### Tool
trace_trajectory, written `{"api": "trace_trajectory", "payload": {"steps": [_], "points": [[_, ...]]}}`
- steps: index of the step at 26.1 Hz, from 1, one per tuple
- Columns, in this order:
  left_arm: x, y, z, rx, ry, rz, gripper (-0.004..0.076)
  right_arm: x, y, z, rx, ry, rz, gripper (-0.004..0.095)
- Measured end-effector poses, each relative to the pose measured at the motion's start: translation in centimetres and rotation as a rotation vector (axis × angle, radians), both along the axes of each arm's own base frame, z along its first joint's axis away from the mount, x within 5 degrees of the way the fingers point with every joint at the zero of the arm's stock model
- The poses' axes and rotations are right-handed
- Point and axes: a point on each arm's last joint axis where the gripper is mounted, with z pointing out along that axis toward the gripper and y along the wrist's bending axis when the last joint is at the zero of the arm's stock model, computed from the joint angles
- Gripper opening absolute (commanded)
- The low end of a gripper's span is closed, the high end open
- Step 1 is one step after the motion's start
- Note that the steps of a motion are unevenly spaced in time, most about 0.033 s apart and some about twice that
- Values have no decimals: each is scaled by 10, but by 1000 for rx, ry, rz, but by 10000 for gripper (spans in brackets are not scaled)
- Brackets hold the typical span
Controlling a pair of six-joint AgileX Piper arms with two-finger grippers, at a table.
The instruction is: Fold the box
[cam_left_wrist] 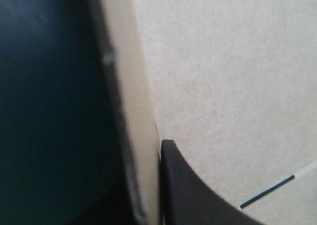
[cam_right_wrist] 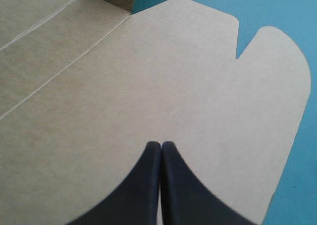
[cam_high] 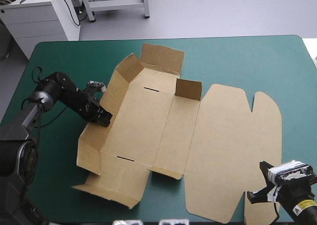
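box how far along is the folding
Partly done. On the box, the left wall and the far flap already stand up. In hand: the left tool is shut on that wall. Left to do: the lid lies flat, with the shut right tool over it, and the near slot is empty, so nothing is tucked yet.

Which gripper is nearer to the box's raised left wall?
Left. The left gripper is at the raised left wall, its fingers pinching it. The right gripper sits shut over the flat lid at the box's opposite end, well away from that wall.
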Motion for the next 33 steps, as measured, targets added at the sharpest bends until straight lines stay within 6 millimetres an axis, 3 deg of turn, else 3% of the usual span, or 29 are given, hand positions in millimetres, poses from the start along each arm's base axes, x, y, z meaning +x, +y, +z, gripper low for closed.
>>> {"api": "trace_trajectory", "payload": {"steps": [7, 11, 16, 17, 23, 29, 33], "points": [[24, -36, 65, 245, -301, -184, -8, 0, 0, 0, 0, 0, 0, -20], [23, -64, 89, 408, -441, -343, -8, 0, 0, 0, 0, 0, 0, -20], [11, -107, 96, 591, -571, -577, -8, 0, 0, 0, 0, 0, 0, -20], [4, -125, 99, 640, -635, -648, -8, 0, 0, 0, 0, 0, 0, -20], [-20, -172, 108, 741, -790, -814, -8, 0, 0, 0, -6, -1, -2, -18], [-54, -200, 131, 783, -934, -905, -8, 0, -1, 0, -15, -2, -4, -18], [-71, -190, 133, 846, -1013, -948, -8, 0, -1, 0, -15, -3, -4, -18]]}}
